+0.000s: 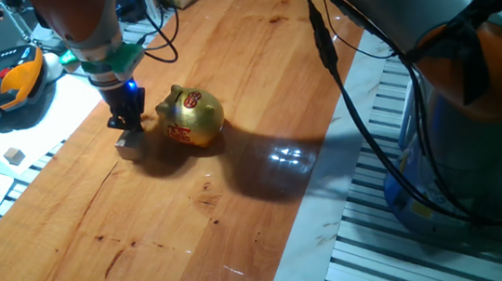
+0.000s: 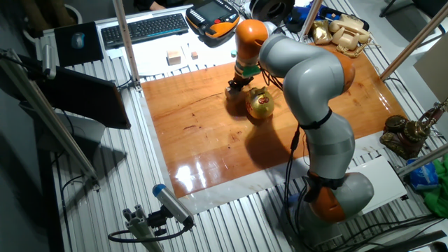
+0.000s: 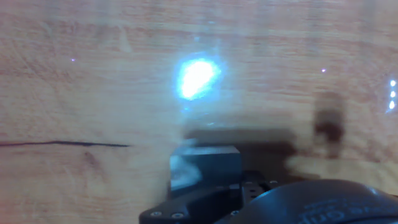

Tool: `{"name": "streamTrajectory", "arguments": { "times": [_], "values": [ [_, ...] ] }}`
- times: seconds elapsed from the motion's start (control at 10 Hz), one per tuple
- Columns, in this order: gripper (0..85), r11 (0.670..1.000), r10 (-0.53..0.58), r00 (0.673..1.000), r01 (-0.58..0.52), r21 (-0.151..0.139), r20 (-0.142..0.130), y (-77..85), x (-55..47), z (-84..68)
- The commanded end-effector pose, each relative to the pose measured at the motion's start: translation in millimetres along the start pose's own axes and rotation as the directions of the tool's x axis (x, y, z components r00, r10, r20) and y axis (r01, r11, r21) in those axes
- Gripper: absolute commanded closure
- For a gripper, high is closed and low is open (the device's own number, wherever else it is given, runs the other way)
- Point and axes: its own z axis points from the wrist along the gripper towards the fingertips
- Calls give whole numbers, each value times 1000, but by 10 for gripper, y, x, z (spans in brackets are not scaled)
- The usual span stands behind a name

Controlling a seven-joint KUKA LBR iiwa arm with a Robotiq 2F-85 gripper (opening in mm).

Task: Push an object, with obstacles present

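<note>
Grey and orange robot arm (image 2: 308, 91) fills the right side of the room, bending over a varnished orange-brown wooden surface (image 1: 202, 211) that sits on a ribbed metal bench. Glare from overhead lamps shows on the varnish, so I judge it smooth and slick.

Next in size is a shiny golden piggy bank (image 1: 194, 116), round-bodied with red markings, standing upright near the middle of the surface. It is the obstacle.

Just beside its snout, on the far-left side in one fixed view, hangs the dark end effector (image 1: 125, 124) with a small blue light above it. Its tips are a little above the surface. The fingers are together; the hand view is blurred and shows dark housing, the cube and the wooden surface.

Smallest is the small pale beige wooden cube (image 1: 128, 150), resting on the surface directly under the end effector tips and seemingly touching them, close to the pig but apart from it.

Judging by looks, the cube is light, stiff and unbreakable, and should slide readily on varnish. Being so light, it may spin or slip aside if pressed off-centre. No grip is needed: press low on the middle of one flat face, on the side that steers it away from the pig.

No containers with visible contents appear; the piggy bank's inside cannot be seen.
</note>
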Motion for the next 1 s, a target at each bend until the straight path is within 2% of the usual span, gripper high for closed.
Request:
{"name": "streamTrajectory", "arguments": {
  "times": [0.0,0.3,0.6,0.9],
  "values": [
    [850,1000,1,1000,-1,0,0,12,-1,-3],
    [850,1000,15,1000,-15,3,0,91,-4,-18],
    [850,999,35,999,-35,5,4,211,39,-5],
    [850,999,35,999,-35,2,6,206,25,-41]
  ]
}}
